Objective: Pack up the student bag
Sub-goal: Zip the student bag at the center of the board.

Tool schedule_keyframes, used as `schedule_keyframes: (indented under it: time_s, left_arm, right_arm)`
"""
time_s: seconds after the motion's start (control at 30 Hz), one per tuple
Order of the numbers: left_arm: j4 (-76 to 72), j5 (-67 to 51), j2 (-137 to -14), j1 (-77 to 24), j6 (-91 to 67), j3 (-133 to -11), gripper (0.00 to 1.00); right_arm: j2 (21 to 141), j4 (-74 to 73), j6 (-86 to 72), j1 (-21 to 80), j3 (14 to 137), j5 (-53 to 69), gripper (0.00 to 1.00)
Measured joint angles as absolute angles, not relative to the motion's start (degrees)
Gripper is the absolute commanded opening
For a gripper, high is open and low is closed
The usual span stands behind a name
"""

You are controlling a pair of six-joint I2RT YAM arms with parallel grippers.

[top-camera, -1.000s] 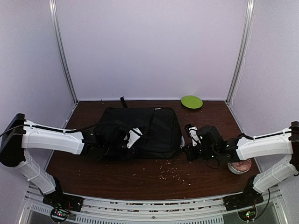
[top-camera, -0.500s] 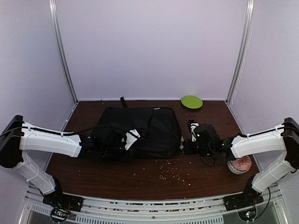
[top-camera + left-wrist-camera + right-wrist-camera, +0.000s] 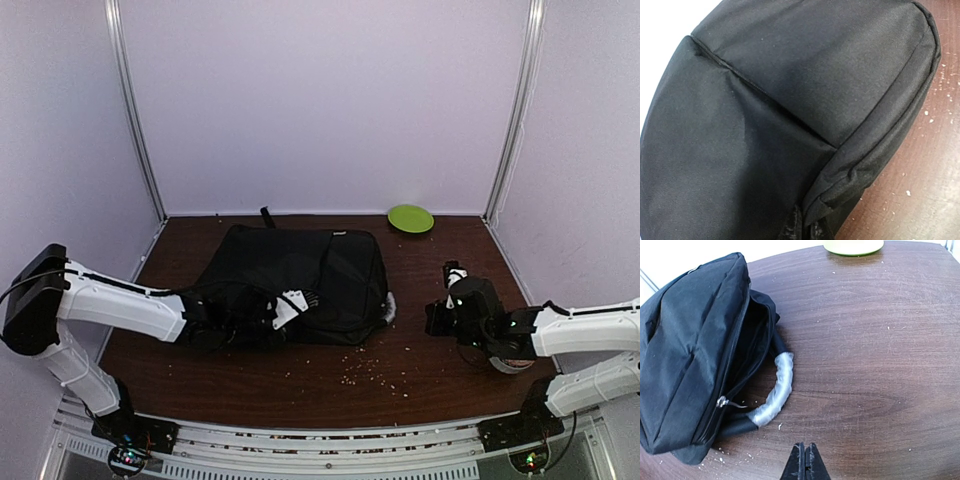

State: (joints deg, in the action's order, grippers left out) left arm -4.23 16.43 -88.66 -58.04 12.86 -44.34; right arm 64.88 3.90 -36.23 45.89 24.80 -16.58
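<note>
Student bag [image 3: 300,280], top view: it lies flat at mid-bench [image 3: 200,380], with your left hand [image 3: 293,303] pressed together at its near edge and your right hand [image 3: 438,318] well apart. Left wrist view: black fabric fills the frame; you cannot tell whether any is pinched. Right wrist view: your right fingers [image 3: 799,465] meet, empty, facing the grey handle [image 3: 775,390].

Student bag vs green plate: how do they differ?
The student bag is large, black and soft-sided; the green plate is small, round and flat. The bag lies mid-table, partly unzipped; the plate sits at the far edge by the back wall. Both rest on the brown table.
</note>
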Motion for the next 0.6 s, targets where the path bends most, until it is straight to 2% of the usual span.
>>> schedule_keyframes:
  time_s: [0.03, 0.13, 0.17, 0.3, 0.33, 0.43, 0.53, 0.57, 0.6]
  left_arm:
    - [-4.3, 16.7, -89.0, -58.0, 13.0, -44.6, 0.00]
    - [-4.2, 17.6, -89.1, -58.0, 12.7, -44.7, 0.00]
    - [-4.0, 17.8, -89.0, -58.0, 12.1, -44.6, 0.00]
    - [-3.6, 18.7, -85.6, -58.0, 7.4, -41.7, 0.00]
    - [-2.9, 19.1, -84.2, -57.9, 5.7, -40.8, 0.07]
    - [0.6, 19.6, -80.8, -57.5, 0.7, -39.3, 0.50]
    - [5.2, 21.2, -78.6, -57.4, -5.0, -39.5, 0.72]
    - [6.6, 21.7, -77.9, -57.4, -6.7, -39.7, 0.87]
    - [7.9, 22.4, -77.0, -57.4, -8.6, -39.8, 0.96]
  right_arm:
    - [64.6, 3.6, -36.1, 45.9, 24.8, -16.3, 0.02]
    - [63.7, 4.6, -35.5, 45.9, 24.3, -14.0, 0.32]
    - [63.5, 5.1, -35.2, 45.9, 24.1, -12.9, 0.39]
    - [63.2, 7.2, -36.2, 45.2, 23.7, -8.4, 0.59]
    - [63.3, 7.9, -36.9, 44.8, 24.0, -7.2, 0.62]
    - [65.7, 10.0, -39.4, 43.2, 26.5, -3.9, 0.67]
    - [70.5, 12.7, -42.7, 41.2, 31.2, -0.7, 0.69]
    - [72.1, 13.7, -43.7, 40.5, 32.6, 0.3, 0.70]
    - [74.1, 14.9, -44.9, 39.4, 34.4, 1.4, 0.70]
